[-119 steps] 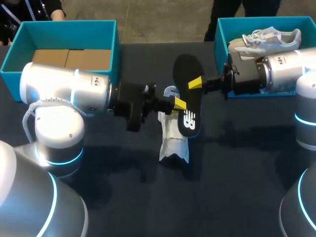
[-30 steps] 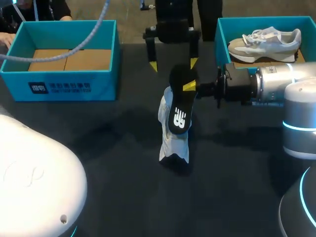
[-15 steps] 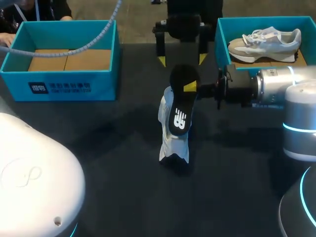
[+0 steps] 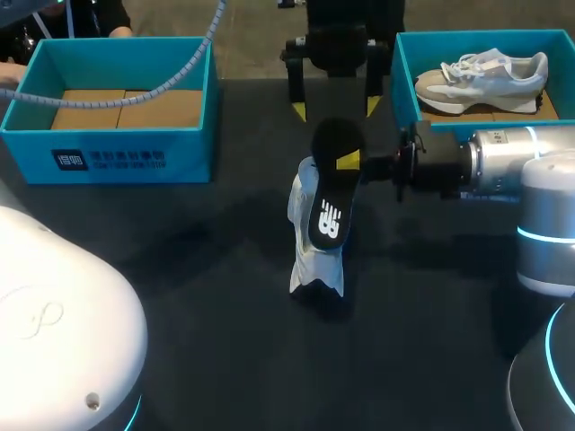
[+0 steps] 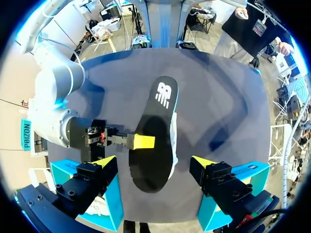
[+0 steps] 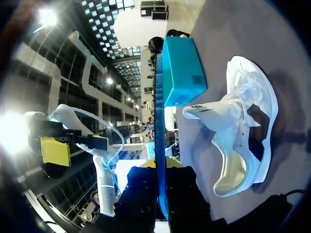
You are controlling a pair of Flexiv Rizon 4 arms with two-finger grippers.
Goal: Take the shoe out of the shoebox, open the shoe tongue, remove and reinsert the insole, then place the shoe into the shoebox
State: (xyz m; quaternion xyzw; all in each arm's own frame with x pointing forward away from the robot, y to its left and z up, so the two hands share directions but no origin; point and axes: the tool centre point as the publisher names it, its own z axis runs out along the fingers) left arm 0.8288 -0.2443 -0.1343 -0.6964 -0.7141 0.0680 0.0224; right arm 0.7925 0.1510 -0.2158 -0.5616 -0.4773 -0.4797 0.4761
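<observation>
The right gripper (image 4: 349, 162) has its fingers closed on the black insole (image 4: 327, 211), pinching one long edge of the wide forefoot part. In the right wrist view the insole stands edge-on between the two fingers. From that hold the insole slopes down over the white shoe (image 4: 314, 260), its logo end lowest. Whether that end touches the shoe cannot be told.

The left gripper (image 4: 334, 109) hangs beyond the shoe on the far side, fingers spread wide and holding nothing, facing back at the insole.

The shoe rests on the dark worktop (image 4: 225, 341), alone and unheld, and its open mouth shows in the right wrist view. To the shoe's far right a blue shoebox (image 4: 404, 63) holds a second sneaker (image 4: 485, 74). To its far left is another blue shoebox (image 4: 117, 162) with cardboard inside.

The insole is probably light, thin foam that bends easily, so a one-edge pinch will likely let the free end sag and twist. A hold nearer the middle would steer it better. The shoe looks light with a soft upper, so it may slide or tip when pushed. The stiffer heel collar seems the best place for the left fingers to steady it.
</observation>
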